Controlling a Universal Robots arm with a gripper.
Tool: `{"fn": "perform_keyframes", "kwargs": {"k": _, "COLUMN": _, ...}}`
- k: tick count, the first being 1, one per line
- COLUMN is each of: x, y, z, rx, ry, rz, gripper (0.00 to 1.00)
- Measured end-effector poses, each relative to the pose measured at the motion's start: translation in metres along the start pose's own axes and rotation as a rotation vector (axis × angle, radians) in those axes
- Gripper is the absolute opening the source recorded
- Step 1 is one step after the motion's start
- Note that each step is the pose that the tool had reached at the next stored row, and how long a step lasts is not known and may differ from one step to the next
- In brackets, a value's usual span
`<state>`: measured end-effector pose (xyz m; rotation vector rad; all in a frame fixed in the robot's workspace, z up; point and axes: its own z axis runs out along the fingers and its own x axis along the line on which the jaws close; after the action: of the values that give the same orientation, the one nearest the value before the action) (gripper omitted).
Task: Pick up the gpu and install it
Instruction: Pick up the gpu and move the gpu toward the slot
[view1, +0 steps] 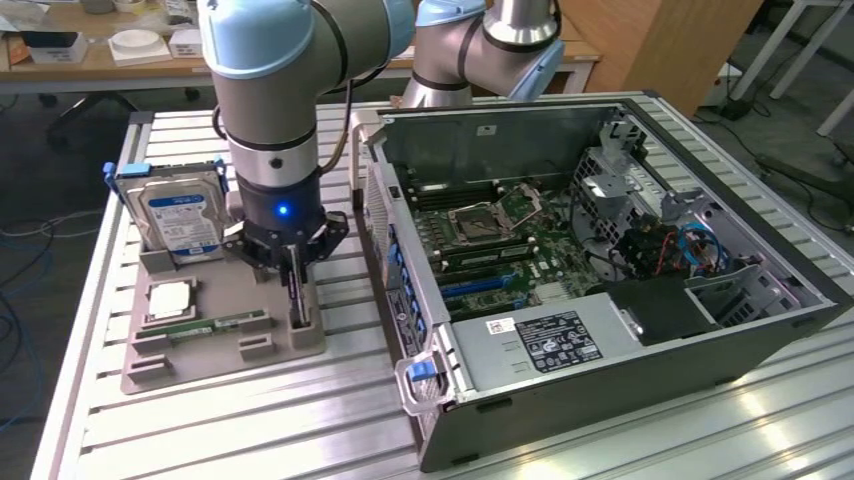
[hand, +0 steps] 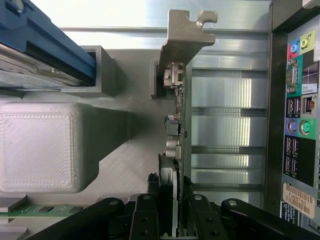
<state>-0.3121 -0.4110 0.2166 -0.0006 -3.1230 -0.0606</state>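
The gpu (view1: 299, 298) stands on edge in a slot of the grey holder tray (view1: 227, 362), to the exterior view's left of the open computer case (view1: 587, 270). My gripper (view1: 295, 262) points straight down over the card's top edge. The wrist view looks along the gpu (hand: 179, 95), with its metal bracket at the far end and green board down one side. There the black fingers (hand: 145, 217) of my gripper (hand: 172, 220) lie close against both faces of the card, which still sits in the tray.
On the tray are a silver hard drive with a blue label (view1: 180, 215), a processor (view1: 171, 298) and a RAM stick (view1: 203, 327). The case lies open with its motherboard (view1: 494, 230) exposed and its port panel (hand: 300, 115) facing the tray. A second arm (view1: 467, 50) stands behind.
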Motion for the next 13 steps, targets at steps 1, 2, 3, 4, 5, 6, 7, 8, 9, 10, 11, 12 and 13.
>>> {"fn": "perform_keyframes", "kwargs": {"k": 1, "x": 0.0, "y": 0.0, "z": 0.0, "rx": -0.0001, "ry": 0.0, "rz": 0.0, "gripper": 0.28}}
{"fn": "perform_keyframes", "kwargs": {"k": 2, "x": 0.0, "y": 0.0, "z": 0.0, "rx": 0.0, "ry": 0.0, "rz": 0.0, "gripper": 0.27}}
{"fn": "perform_keyframes", "kwargs": {"k": 3, "x": 0.0, "y": 0.0, "z": 0.0, "rx": -0.0001, "ry": 0.0, "rz": 0.0, "gripper": 0.27}}
{"fn": "perform_keyframes", "kwargs": {"k": 4, "x": 0.0, "y": 0.0, "z": 0.0, "rx": -0.0001, "ry": 0.0, "rz": 0.0, "gripper": 0.27}}
{"fn": "perform_keyframes", "kwargs": {"k": 5, "x": 0.0, "y": 0.0, "z": 0.0, "rx": 0.0, "ry": 0.0, "rz": 0.0, "gripper": 0.27}}
{"fn": "perform_keyframes", "kwargs": {"k": 6, "x": 0.0, "y": 0.0, "z": 0.0, "rx": 0.0, "ry": 0.0, "rz": 0.0, "gripper": 0.27}}
{"fn": "perform_keyframes", "kwargs": {"k": 7, "x": 0.0, "y": 0.0, "z": 0.0, "rx": -0.0001, "ry": 0.0, "rz": 0.0, "gripper": 0.27}}
{"fn": "perform_keyframes", "kwargs": {"k": 8, "x": 0.0, "y": 0.0, "z": 0.0, "rx": -0.0001, "ry": 0.0, "rz": 0.0, "gripper": 0.27}}
{"fn": "perform_keyframes", "kwargs": {"k": 9, "x": 0.0, "y": 0.0, "z": 0.0, "rx": -0.0001, "ry": 0.0, "rz": 0.0, "gripper": 0.27}}
{"fn": "perform_keyframes", "kwargs": {"k": 10, "x": 0.0, "y": 0.0, "z": 0.0, "rx": -0.0001, "ry": 0.0, "rz": 0.0, "gripper": 0.27}}
{"fn": "perform_keyframes", "kwargs": {"k": 11, "x": 0.0, "y": 0.0, "z": 0.0, "rx": -0.0001, "ry": 0.0, "rz": 0.0, "gripper": 0.27}}
{"fn": "perform_keyframes", "kwargs": {"k": 12, "x": 0.0, "y": 0.0, "z": 0.0, "rx": -0.0001, "ry": -0.0001, "rz": 0.0, "gripper": 0.27}}
{"fn": "perform_keyframes", "kwargs": {"k": 13, "x": 0.0, "y": 0.0, "z": 0.0, "rx": -0.0001, "ry": 0.0, "rz": 0.0, "gripper": 0.27}}
